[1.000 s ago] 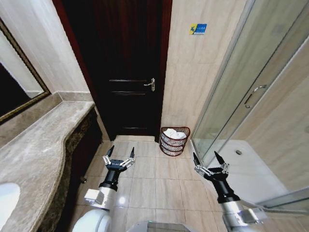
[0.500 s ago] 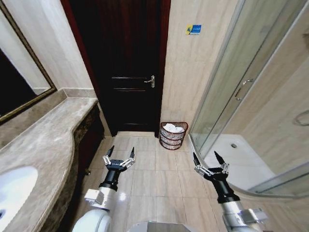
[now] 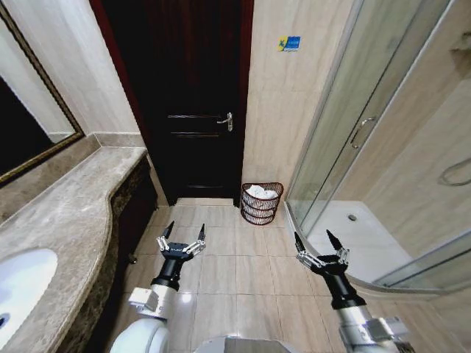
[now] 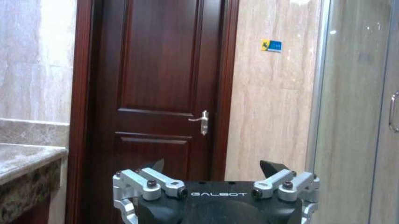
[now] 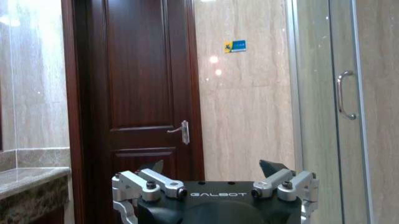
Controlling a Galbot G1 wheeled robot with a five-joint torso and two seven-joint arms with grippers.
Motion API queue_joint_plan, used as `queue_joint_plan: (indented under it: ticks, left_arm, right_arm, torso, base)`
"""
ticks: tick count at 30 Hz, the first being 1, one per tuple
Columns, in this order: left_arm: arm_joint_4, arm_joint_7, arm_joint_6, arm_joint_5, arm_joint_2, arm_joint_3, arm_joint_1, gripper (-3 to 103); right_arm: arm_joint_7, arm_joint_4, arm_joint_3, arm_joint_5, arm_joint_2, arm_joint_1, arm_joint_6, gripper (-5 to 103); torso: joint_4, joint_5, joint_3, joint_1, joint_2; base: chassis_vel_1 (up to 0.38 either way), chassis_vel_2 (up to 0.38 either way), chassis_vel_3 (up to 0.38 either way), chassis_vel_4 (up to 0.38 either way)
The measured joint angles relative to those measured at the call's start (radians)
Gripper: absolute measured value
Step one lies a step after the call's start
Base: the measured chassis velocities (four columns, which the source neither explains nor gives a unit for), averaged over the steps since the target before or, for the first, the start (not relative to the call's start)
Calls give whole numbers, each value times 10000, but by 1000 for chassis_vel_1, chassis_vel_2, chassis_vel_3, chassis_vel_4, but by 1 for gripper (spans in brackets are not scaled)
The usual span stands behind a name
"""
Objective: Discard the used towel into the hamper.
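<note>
A dark wooden door with a silver lever handle stands shut at the far end of the room, set in walls of beige stone tile. A small blue sign is fixed high on the wall beside it. The floor is pale square tile. To the left runs a marble surface with a white basin beneath a framed mirror. A glass shower enclosure fills the right side.
</note>
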Motion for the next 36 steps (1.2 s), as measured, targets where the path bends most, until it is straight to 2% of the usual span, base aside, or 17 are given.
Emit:
queue_joint_plan:
  ticks: [14,36]
  left_arm:
    - [0,0,0,0,-2,1,1,100]
    - [0,0,0,0,0,1,2,100]
  right_arm:
    - [0,0,1,0,0,0,0,100]
    - [0,0,0,0,0,-1,0,100]
  torso:
    - [2,3,1,2,0]
    - [1,1,-2,-6,4]
  base:
    - [-40,-38,48,27]
    - [28,-34,-28,31]
